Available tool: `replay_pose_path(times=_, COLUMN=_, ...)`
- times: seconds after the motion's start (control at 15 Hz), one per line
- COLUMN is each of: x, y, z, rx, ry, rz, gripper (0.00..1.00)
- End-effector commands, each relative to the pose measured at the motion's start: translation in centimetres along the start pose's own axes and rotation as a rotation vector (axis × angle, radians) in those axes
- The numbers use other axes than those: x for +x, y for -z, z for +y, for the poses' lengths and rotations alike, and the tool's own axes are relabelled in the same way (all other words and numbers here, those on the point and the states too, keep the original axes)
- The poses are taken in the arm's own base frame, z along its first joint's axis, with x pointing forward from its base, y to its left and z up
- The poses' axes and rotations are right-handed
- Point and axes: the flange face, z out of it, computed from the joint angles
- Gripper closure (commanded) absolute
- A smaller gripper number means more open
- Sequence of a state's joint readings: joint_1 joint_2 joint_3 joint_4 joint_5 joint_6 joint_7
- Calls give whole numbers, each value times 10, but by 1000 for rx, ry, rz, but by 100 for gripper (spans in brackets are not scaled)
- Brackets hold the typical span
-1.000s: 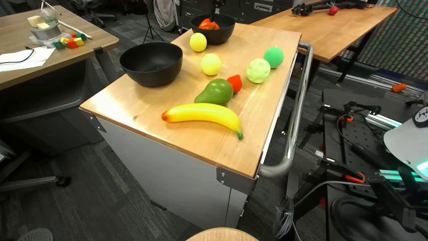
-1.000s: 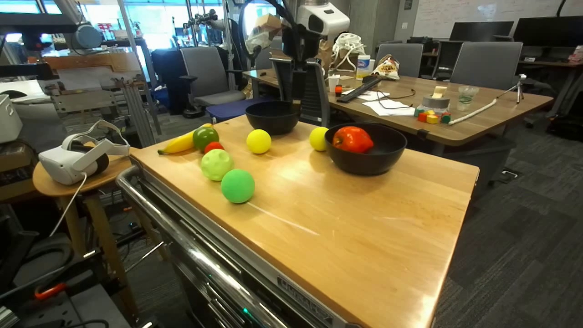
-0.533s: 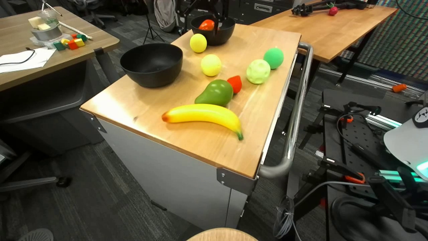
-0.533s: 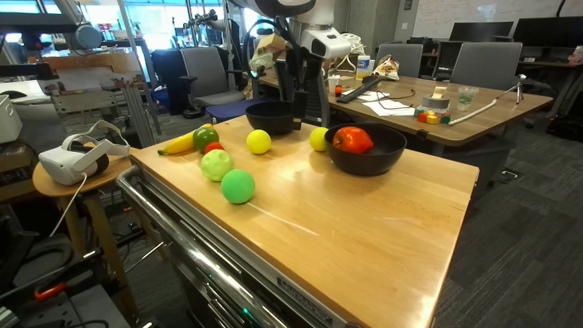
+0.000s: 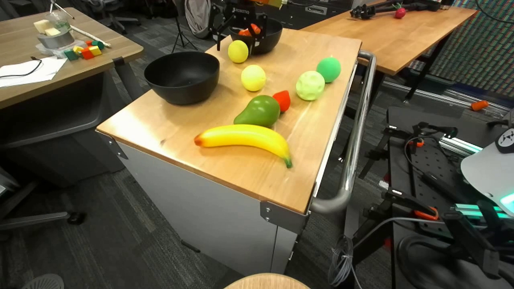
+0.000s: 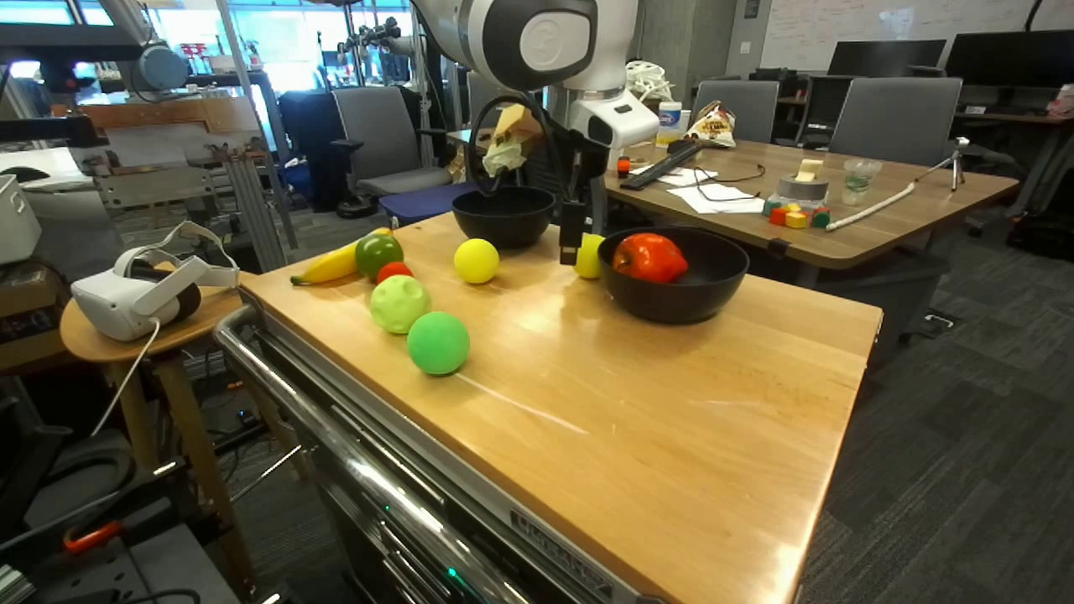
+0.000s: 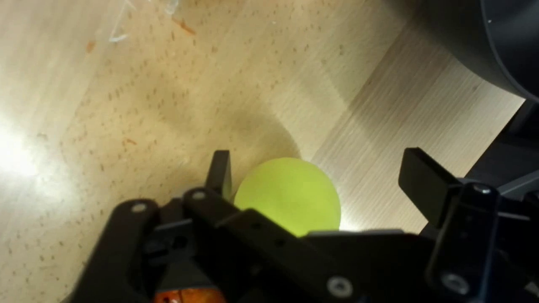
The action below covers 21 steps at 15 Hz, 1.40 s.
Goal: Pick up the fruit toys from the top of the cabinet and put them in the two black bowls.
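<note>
Farther yellow ball [image 5: 237, 51] — far left on cabinet [image 5: 160, 128], in an exterior view; seen between wide-parted jaws of claw [image 7: 318, 168] in wrist view. Far black bowl [image 5: 274, 38], holding red fruit toy [image 6: 650, 257]; left black bowl [image 5: 182, 88]; banana [image 5: 243, 135] — near.

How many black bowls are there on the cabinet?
2. One bowl holds a large red toy; the other bowl stands nearer the banana. None seems hidden.

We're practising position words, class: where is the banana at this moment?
In an exterior view, the banana lies on the near part of the cabinet top, left of the rail handle, just in front of the green pear.
</note>
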<state>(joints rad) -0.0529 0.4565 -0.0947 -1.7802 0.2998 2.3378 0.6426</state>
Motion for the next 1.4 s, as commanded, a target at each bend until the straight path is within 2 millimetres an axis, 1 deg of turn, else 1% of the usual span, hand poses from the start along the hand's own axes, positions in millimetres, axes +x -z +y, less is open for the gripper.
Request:
replay_pose_path(times=0.0, x=10, y=-2, z=-6, rx=12, ry=-29, rz=47, gripper=1)
replay_pose_path(times=0.07, x=11, y=-4, z=-5, rx=8, ry=-33, rz=48, gripper=21)
replay_pose_path(times=0.2, x=13, y=-8, z=-2, rx=-1, ry=-40, rz=50, gripper=32)
replay_pose_path(times=0.53, x=15, y=-10, z=2, rx=-8, ry=-48, rz=47, gripper=71)
replay_pose_path(times=0.6, x=15, y=-9, z=2, rx=-8, ry=-50, rz=45, gripper=75)
replay_pose_path(times=0.8, x=11, y=-5, z=3, rx=4, ry=-51, rz=17, gripper=82)
replay_pose_path(times=1.0, x=-1, y=16, z=-1, rx=40, ry=-24, rz=-36, gripper=83)
replay_pose_path(times=1.2, x=-25, y=62, z=-13, rx=67, ry=90, rz=-59, gripper=83)
replay_pose_path(times=1.27, x=-31, y=83, z=-15, rx=57, ry=138, rz=-39, gripper=83)
replay_pose_path(times=1.33, x=-32, y=104, z=-13, rx=20, ry=175, rz=12, gripper=83)
